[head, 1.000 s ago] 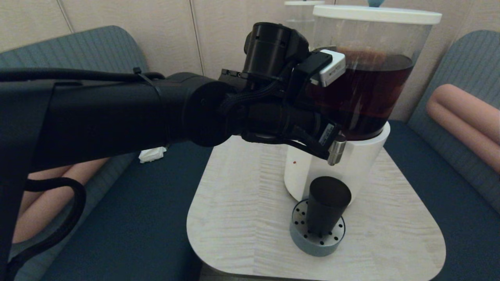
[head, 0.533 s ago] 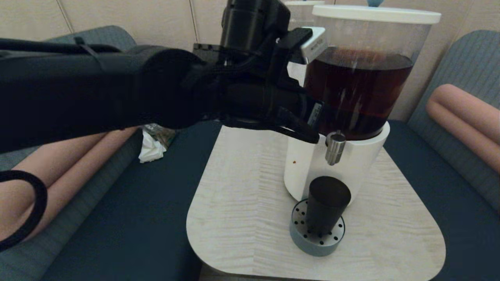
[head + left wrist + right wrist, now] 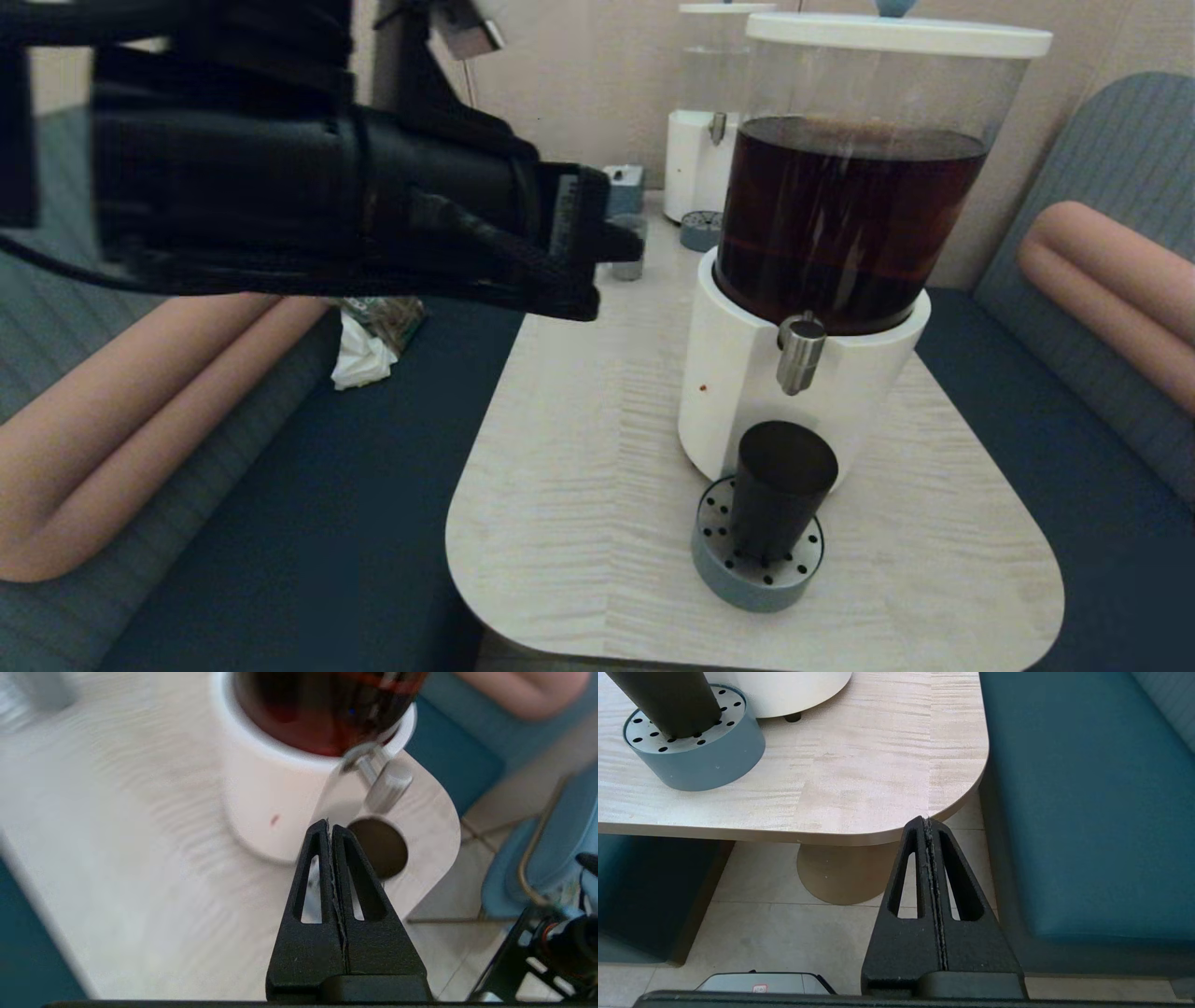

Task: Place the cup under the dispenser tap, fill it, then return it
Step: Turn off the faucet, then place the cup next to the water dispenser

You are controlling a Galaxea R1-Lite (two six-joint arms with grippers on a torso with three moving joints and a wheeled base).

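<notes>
The dark cup (image 3: 780, 490) stands upright on the round blue-grey drip tray (image 3: 714, 574), directly below the steel dispenser tap (image 3: 801, 355) of the big white-based dispenser (image 3: 747, 392), whose tank holds dark brown liquid. My left gripper (image 3: 635, 247) hangs high over the table's left side, well left of the tap, shut and empty. In its wrist view the gripper (image 3: 329, 823) has the cup (image 3: 380, 847) and the tap (image 3: 387, 788) beyond its tips. My right gripper (image 3: 927, 821) is shut and empty, low by the table's front corner, with the cup (image 3: 668, 700) off to one side.
A smaller white dispenser (image 3: 695, 159), a small pale cup (image 3: 628, 269) and a blue box (image 3: 624, 187) stand at the table's far end. Crumpled tissue (image 3: 359, 359) lies on the left bench. Blue benches with pink cushions (image 3: 1111, 280) flank the table (image 3: 579, 485).
My left arm has pulled up and to the left, away from the tap, which now shows fully. The cup has stayed on the drip tray.
</notes>
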